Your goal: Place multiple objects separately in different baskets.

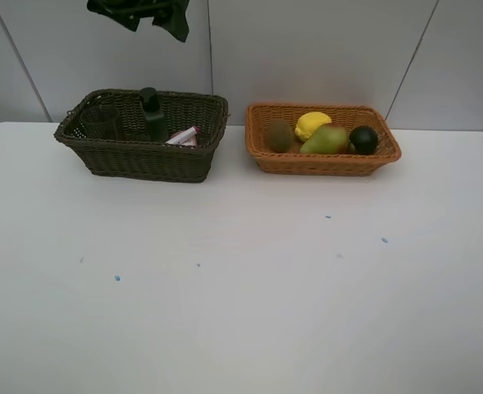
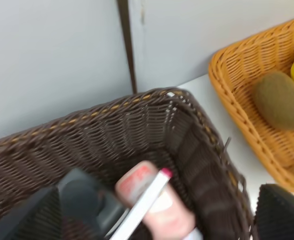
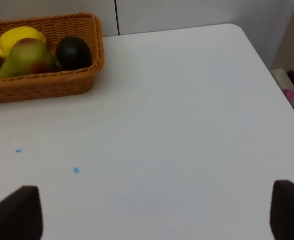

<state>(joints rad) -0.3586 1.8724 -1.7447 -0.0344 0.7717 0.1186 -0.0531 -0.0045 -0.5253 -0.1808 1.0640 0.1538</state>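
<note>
- White panelled wall behind, white counter (image 1: 241, 287) in front, bare but for a few blue specks and two baskets along its far edge.
- At far left, the dark brown basket (image 1: 143, 156) holds the dark pump bottle (image 1: 152, 113), the pink bottle (image 2: 156, 200), the white red-tipped marker (image 2: 144, 202) lying slantwise across it, and what looks like the translucent cup (image 1: 102, 121) at its left end.
- At far right, the orange-tan basket (image 1: 323, 160) holds the brown kiwi (image 1: 280, 135), yellow lemon (image 1: 312, 124), green-red pear (image 1: 326, 140) and dark green round fruit (image 1: 363, 139).
- Nothing of the task lies loose on the counter, so the sorting looks complete.
- Left tool (image 2: 147, 220) hangs directly above the brown basket, spread wide and holding nothing; it is the nearer arm to that basket.
- Right tool (image 3: 156, 215) hovers over bare counter, near and right of the orange basket, likewise spread wide with nothing held.
- No legible brand or writing; the pink bottle's reddish label is blurred.
</note>
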